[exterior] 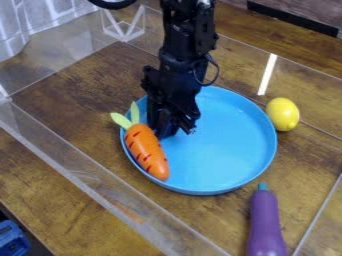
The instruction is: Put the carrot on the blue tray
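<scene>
The carrot (147, 152) lies across the left rim of the blue tray (234, 150), orange body mostly over the blue surface, tip pointing toward the tray's near-left edge, green top hanging outside the rim on the far-left side. It looks partly placed rather than seated in the middle.

The gripper (170, 122) stands straight down over the tray's left part, just beside the carrot's leafy end. Fingers look drawn close together; whether they pinch the carrot's top cannot be told from this view.

Judged left to do: settle the carrot fully inside the rim.

Open room: the tray's centre and right half are bare blue. A lemon (282, 113) sits just off the tray's right rim; an eggplant (266, 226) lies near its lower-right edge. A clear wall runs close along the tray's near-left side, tight clearance there.
</scene>
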